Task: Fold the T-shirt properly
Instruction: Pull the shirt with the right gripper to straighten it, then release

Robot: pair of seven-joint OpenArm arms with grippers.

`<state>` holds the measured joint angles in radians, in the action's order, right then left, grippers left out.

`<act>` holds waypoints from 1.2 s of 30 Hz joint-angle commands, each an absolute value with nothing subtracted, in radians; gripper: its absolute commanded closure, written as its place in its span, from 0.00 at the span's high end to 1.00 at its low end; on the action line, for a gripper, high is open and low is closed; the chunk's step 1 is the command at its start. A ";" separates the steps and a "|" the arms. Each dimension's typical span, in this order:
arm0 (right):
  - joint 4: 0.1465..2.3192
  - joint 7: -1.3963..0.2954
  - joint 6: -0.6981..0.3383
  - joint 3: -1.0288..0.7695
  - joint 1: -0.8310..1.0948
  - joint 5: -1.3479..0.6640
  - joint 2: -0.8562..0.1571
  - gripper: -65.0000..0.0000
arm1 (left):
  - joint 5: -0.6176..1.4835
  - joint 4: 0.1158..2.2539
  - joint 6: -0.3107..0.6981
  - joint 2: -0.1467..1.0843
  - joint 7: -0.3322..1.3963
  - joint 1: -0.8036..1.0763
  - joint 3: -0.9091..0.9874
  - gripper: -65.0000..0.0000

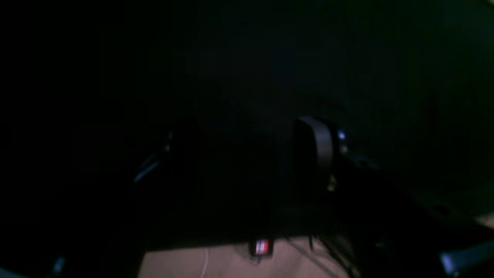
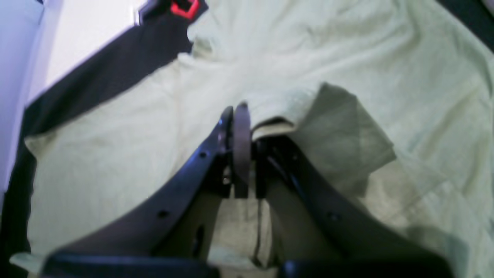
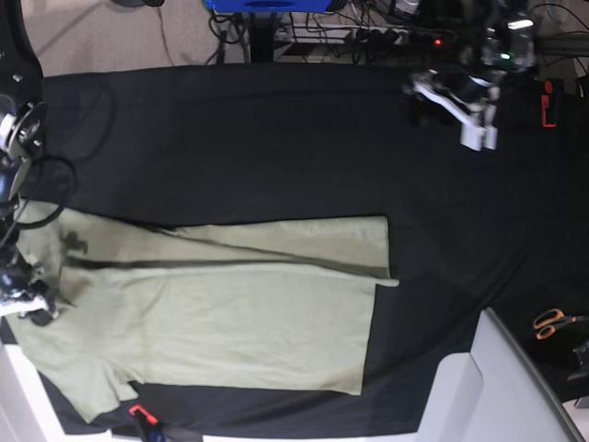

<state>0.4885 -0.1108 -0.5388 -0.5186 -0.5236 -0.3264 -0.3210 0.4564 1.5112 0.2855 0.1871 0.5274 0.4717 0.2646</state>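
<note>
The T-shirt (image 3: 212, 304) is spread on the black tabletop (image 3: 276, 138), its long axis running from nine o'clock to three o'clock in the base view, hem toward three and neck end toward nine; one long side has already been laid over the body along that axis. The right gripper (image 3: 32, 308) is seen at the nine o'clock end, its jaws pressed together and pinching a raised fold of the T-shirt (image 2: 270, 112), which trails off toward two o'clock in the right wrist view. The left gripper (image 3: 479, 129) hangs at about one o'clock in the base view, well apart from the cloth, jaws spread and empty. The right arm is judged far the nearer; the coming fold would probably be carried from nine toward three along the long axis, with the pinched fold liable to slip
</note>
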 commanded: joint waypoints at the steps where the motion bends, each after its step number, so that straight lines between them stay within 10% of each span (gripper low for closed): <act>1: 0.493 -0.056 -0.552 -0.516 -0.561 -0.343 -0.338 0.00 | 0.446 1.529 0.285 0.189 0.509 0.475 0.271 0.58; 30: 0.455 0.116 -0.550 -0.332 -0.631 -0.343 -0.343 0.00 | 0.440 1.534 0.286 0.171 0.509 0.481 0.269 0.58; 36: 0.455 0.116 -0.412 -0.332 -0.645 -0.343 -0.343 0.00 | 0.440 1.535 0.286 0.171 0.509 0.479 0.269 0.58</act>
<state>0.4389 0.0841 -0.4034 -0.3317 -0.6037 -0.3302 -0.3279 0.4332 1.5162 0.2844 0.1638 0.5209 0.4767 0.2668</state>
